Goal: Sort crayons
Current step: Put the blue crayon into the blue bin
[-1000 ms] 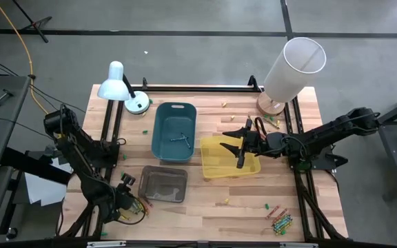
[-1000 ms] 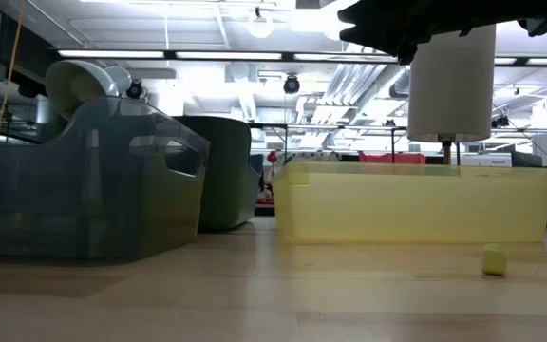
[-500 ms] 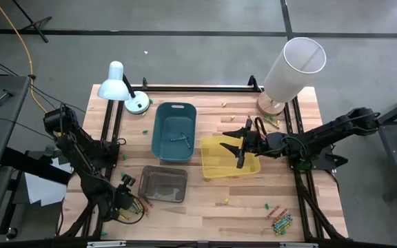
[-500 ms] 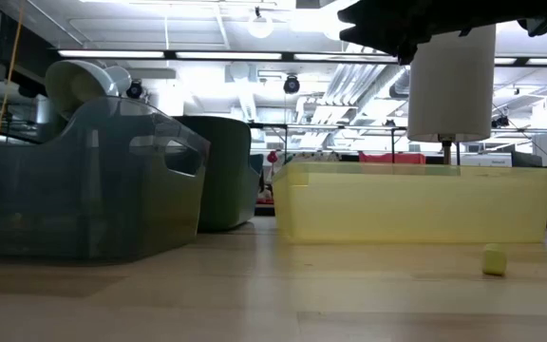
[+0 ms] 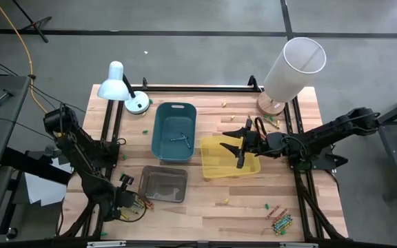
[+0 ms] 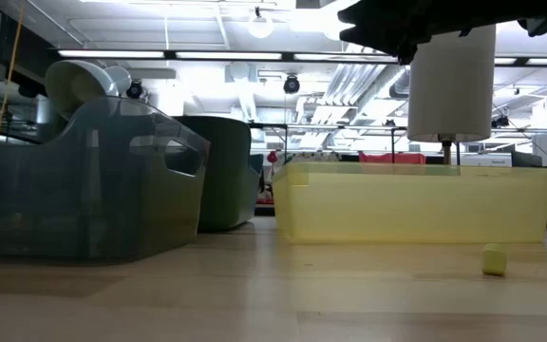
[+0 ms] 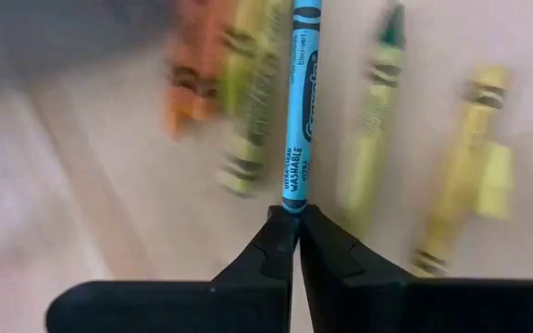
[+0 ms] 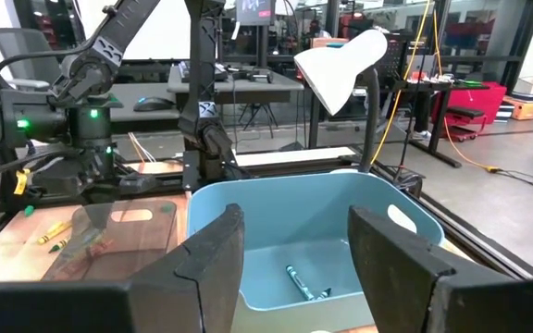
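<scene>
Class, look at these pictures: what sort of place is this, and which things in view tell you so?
Probably a robotics lab: a wooden butcher-block table carries two dark robot arms; open ceiling ducts and strip lights run overhead, and desks with equipment and cables fill the room behind.

My overhead feed is evenly bright, with soft shadows under the arms. Ceiling strip lights (image 6: 141, 53) glare in the low view. Beside the sharp blue crayon (image 7: 300, 102), the neighbouring crayons (image 7: 239, 92) smear with blur.
</scene>
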### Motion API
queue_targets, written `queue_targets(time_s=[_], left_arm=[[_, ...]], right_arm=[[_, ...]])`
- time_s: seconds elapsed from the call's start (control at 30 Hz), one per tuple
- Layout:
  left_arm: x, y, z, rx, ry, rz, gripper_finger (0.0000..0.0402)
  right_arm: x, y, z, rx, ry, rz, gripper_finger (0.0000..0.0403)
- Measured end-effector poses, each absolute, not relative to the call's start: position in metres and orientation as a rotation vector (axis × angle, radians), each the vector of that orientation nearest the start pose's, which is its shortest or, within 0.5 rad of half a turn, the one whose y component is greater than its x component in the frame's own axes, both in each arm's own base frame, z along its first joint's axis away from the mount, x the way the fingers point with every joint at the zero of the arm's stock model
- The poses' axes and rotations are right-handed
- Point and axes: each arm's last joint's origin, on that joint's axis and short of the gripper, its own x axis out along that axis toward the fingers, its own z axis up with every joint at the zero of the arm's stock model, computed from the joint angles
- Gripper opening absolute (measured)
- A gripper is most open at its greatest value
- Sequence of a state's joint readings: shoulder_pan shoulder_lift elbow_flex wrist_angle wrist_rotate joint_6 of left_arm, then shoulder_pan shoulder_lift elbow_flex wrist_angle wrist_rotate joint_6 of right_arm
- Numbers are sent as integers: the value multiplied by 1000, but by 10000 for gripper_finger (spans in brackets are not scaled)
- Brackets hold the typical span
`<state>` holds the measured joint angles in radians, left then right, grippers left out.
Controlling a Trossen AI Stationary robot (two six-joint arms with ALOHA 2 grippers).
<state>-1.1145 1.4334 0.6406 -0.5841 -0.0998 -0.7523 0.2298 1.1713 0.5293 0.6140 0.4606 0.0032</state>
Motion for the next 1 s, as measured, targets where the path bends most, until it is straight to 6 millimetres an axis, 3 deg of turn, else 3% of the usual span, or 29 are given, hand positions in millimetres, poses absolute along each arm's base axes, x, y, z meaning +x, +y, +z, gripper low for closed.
queue_targets(time_s=[0.2,0.33,0.47,0.63,0.8,1.0], left_arm=[[94,-195,167,-15,1417,-421,1],[93,-194,195,-162,1359,-468,0],[103,-184,220,-153,1079,-431,0],[123,-160,242,98,703,-321,0],[152,-129,242,263,524,-204,0],[185,-80,216,261,279,-92,0]], right_arm=[[240,43,245,-7,29,-231,188],[240,43,245,-8,30,-231,188],[240,43,245,-8,30,-231,188],[240,43,245,-8,30,-231,188],[240,43,245,-10,30,-232,188],[240,39,245,-18,31,-247,188]])
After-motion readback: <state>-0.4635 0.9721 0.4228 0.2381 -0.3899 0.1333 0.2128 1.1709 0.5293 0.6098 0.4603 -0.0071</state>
